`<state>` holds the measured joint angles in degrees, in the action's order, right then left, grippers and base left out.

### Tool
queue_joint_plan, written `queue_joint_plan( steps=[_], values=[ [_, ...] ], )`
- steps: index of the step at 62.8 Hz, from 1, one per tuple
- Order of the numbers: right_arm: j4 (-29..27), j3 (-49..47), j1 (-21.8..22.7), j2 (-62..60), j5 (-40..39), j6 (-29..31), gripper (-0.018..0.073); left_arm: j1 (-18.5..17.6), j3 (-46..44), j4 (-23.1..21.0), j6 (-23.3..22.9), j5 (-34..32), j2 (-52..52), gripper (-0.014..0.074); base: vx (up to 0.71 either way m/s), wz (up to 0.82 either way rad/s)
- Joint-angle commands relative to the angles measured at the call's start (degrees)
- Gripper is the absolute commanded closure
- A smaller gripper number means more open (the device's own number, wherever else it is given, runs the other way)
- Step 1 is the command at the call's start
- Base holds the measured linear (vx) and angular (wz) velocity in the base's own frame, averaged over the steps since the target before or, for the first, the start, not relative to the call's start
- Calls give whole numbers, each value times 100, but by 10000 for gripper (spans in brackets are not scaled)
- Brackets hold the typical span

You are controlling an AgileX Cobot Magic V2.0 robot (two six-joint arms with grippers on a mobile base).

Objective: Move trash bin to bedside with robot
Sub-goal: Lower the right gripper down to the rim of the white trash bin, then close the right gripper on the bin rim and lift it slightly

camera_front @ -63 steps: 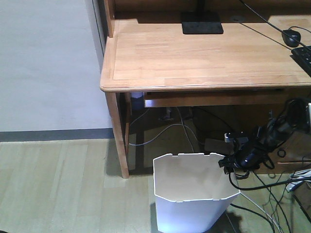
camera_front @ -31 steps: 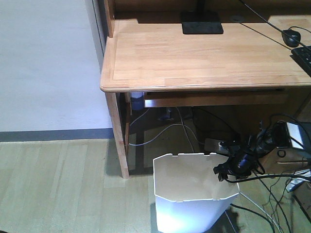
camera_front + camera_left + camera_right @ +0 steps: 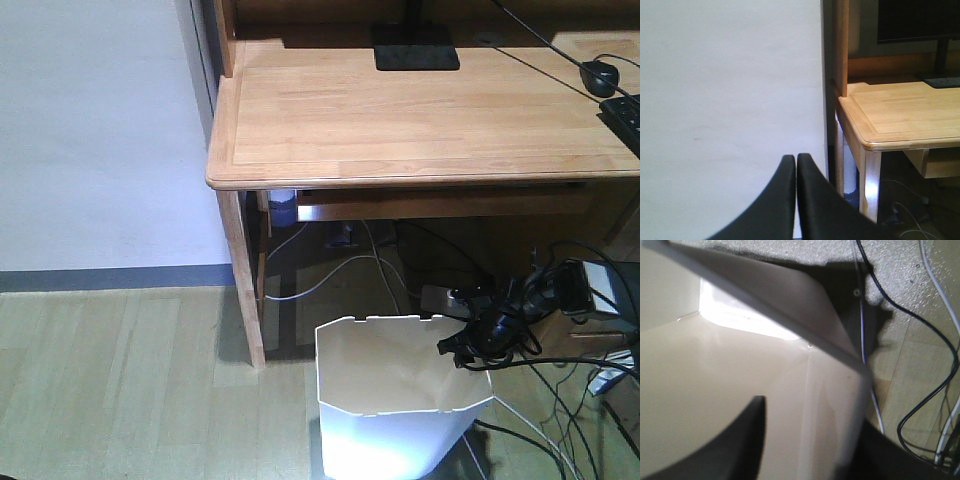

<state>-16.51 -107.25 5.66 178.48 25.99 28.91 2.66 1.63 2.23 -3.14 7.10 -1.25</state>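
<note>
I'm straddling the bin [image 3: 392, 378] rim at 3 o'clock with the right tool [image 3: 460, 352], jaws apart, for dragging it; left tool [image 3: 796, 200] is hanging pinched together, empty.

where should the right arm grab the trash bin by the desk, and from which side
Pinch the right-hand rim of the trash bin from above, one finger inside and one outside. The walls are thin and the open top looks too wide to span; the right gripper straddles that edge.
</note>
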Motion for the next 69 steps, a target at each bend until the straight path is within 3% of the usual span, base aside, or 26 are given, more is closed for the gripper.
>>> queue_joint_plan(
  steps=[1,5,39,53,62,69],
  values=[
    [43,-199,28,-276,320,-1,469,8,-119,-26,-25,-416,-29,603,0,0],
    [39,-259,28,-235,437,-1,575,8,-119,-26,-25,-416,-29,603,0,0],
    [-97,-107,28,-670,514,93,565,8,-119,-26,-25,-416,-29,603,0,0],
    [-990,1566,75,-1622,-762,1026,566,8,-119,-26,-25,-416,-29,603,0,0],
    [-1641,2431,216,-2194,-862,1968,566,8,-119,-26,-25,-416,-29,603,0,0],
    [-1956,2964,346,-2609,-850,2351,566,8,-119,-26,-25,-416,-29,603,0,0]
  ],
)
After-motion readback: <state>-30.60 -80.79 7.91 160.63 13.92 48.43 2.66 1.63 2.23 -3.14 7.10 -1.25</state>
